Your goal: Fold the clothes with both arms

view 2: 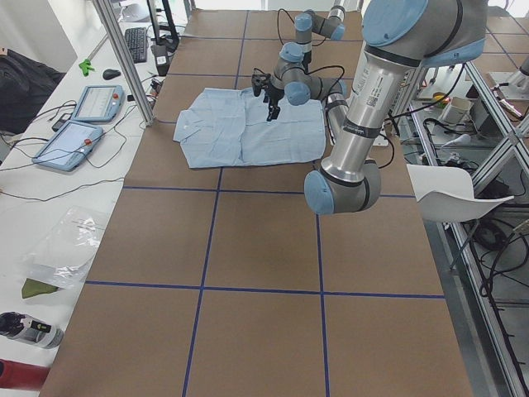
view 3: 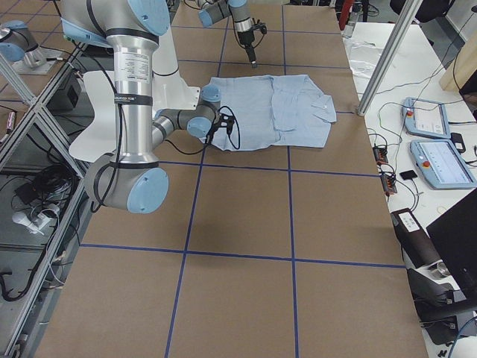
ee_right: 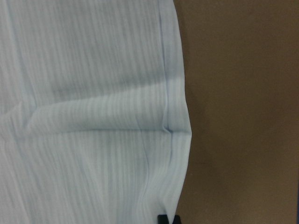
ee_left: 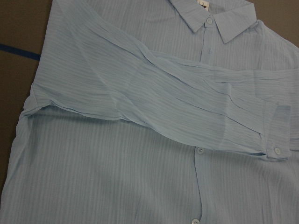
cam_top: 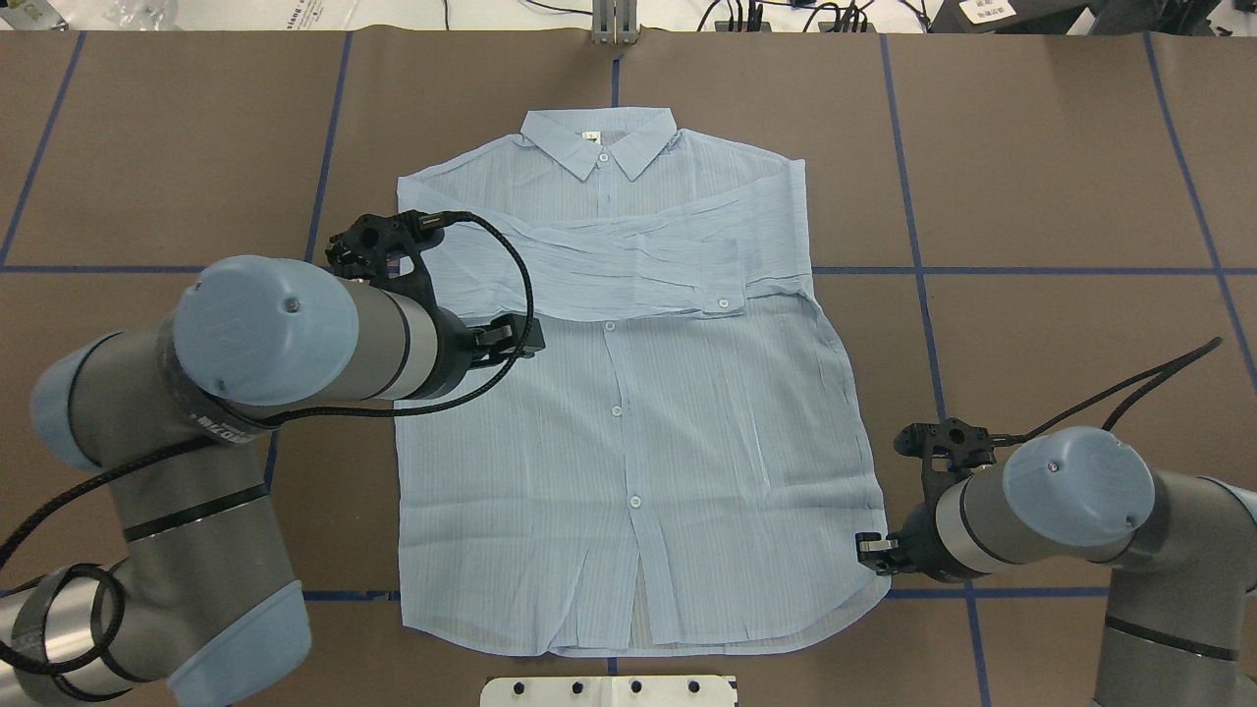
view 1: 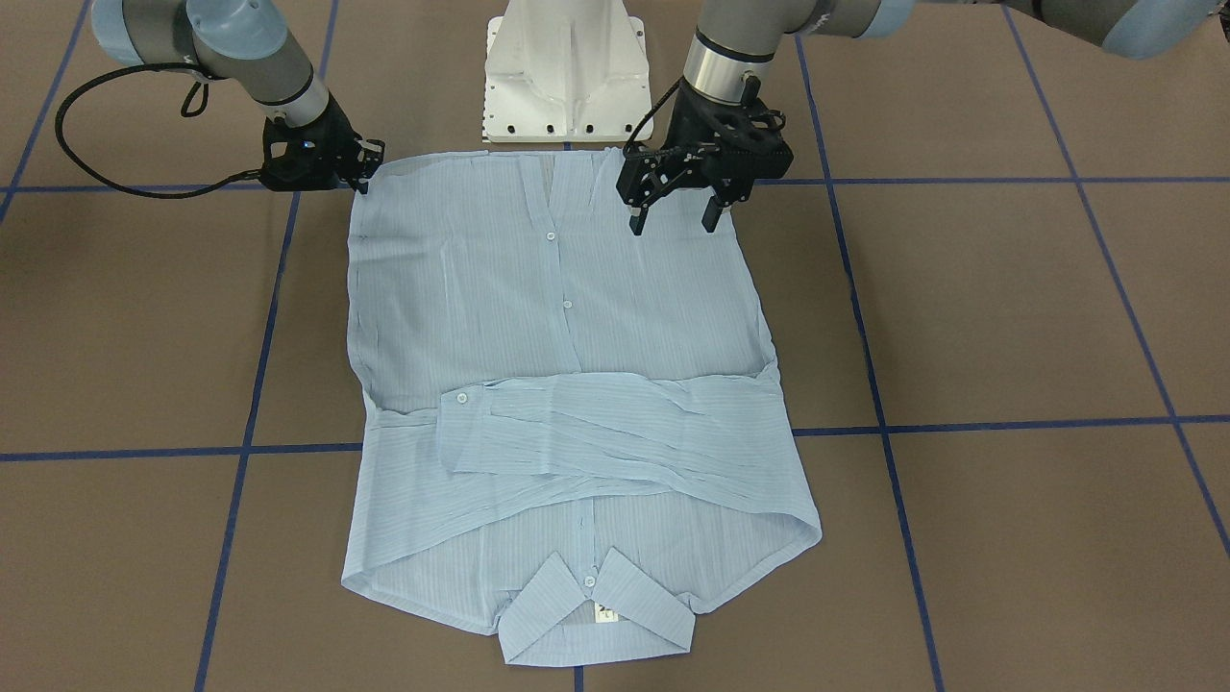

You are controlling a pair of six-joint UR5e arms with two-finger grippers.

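The light-blue striped shirt (view 1: 577, 317) lies flat on the brown table, buttons up, collar (cam_top: 599, 142) on the side away from me. Both sleeves are folded across the chest (cam_top: 628, 265). My left gripper (view 1: 673, 223) is open and empty and hangs above the hem side of the shirt. The left wrist view shows mostly the shirt (ee_left: 140, 140) from high up. My right gripper (view 1: 363, 171) is low at the hem corner (cam_top: 869, 552). It looks shut on the shirt's edge, with one black fingertip (ee_right: 162, 219) at the cloth's border.
The white pedestal base (view 1: 565, 77) stands just behind the hem. Blue tape lines (view 1: 961, 423) cross the brown table. A side bench with tablets (view 2: 83, 124) and an aluminium post (view 2: 124, 58) runs along the far edge.
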